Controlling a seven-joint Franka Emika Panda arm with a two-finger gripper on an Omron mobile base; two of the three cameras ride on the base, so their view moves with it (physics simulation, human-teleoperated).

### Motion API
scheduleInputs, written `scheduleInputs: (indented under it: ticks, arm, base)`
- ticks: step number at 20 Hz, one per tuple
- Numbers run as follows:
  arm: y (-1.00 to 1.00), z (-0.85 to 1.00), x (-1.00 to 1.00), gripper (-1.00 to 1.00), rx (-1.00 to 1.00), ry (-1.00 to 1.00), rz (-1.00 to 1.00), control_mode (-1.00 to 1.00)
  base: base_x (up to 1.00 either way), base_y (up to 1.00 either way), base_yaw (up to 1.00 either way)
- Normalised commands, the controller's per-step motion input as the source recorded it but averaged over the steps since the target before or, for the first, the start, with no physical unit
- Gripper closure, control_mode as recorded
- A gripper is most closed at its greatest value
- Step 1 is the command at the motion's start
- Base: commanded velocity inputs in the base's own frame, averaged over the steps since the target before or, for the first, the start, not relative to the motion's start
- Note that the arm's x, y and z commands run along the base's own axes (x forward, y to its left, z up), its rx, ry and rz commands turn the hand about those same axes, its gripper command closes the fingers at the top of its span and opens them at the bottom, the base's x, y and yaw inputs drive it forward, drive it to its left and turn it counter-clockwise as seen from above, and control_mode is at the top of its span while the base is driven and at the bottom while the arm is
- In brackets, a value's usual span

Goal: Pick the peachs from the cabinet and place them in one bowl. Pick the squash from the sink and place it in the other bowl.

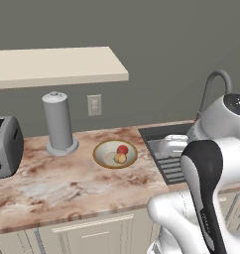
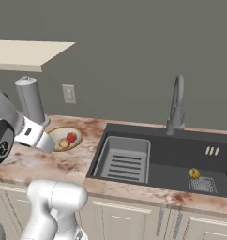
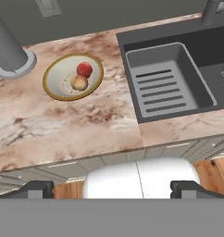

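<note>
Two red-orange peachs (image 3: 84,69) (image 3: 79,82) lie together in the one bowl (image 3: 54,85), cream with a golden-brown rim, on the marble counter; they also show as peachs (image 1: 123,149) (image 2: 71,137) in the base views. The small yellow squash (image 2: 194,173) sits on the floor of the dark sink (image 2: 181,145), right of the slotted rack (image 2: 124,159). The beige cabinet (image 1: 57,64) hangs above the counter with nothing visible on it. My gripper (image 3: 113,189) is open and empty, high above the counter's front edge, between bowl and sink. The other bowl is out of view.
A grey paper-towel holder (image 1: 59,124) stands left of the bowl, with a toaster (image 1: 5,146) at the far left. The curved faucet (image 2: 177,105) rises behind the sink. A wall outlet (image 1: 94,104) is on the grey wall. White drawer fronts (image 3: 63,166) run below the counter.
</note>
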Motion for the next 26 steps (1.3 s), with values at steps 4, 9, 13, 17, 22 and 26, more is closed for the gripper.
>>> scheduleInputs:
  ticks: [4,9,13,17,22,26]
  arm:
    - [0.00,0.00,0.00,-1.00,0.00,0.00,0.00,1.00]
    - [0.00,0.00,0.00,-1.00,0.00,0.00,0.00,1.00]
    - [0.00,0.00,0.00,-1.00,0.00,0.00,0.00,1.00]
    - [0.00,0.00,0.00,-1.00,0.00,0.00,0.00,1.00]
    - [0.00,0.00,0.00,-1.00,0.00,0.00,0.00,1.00]
    - [0.00,0.00,0.00,-1.00,0.00,0.00,0.00,1.00]
  base:
    - [-0.74,0.00,-0.01]
    - [-0.79,-0.24,0.00]
    - [-0.06,-0.96,0.02]
    - [0.00,-1.00,0.02]
    - [-0.03,-1.00,0.00]
    - [0.00,-1.00,0.00]
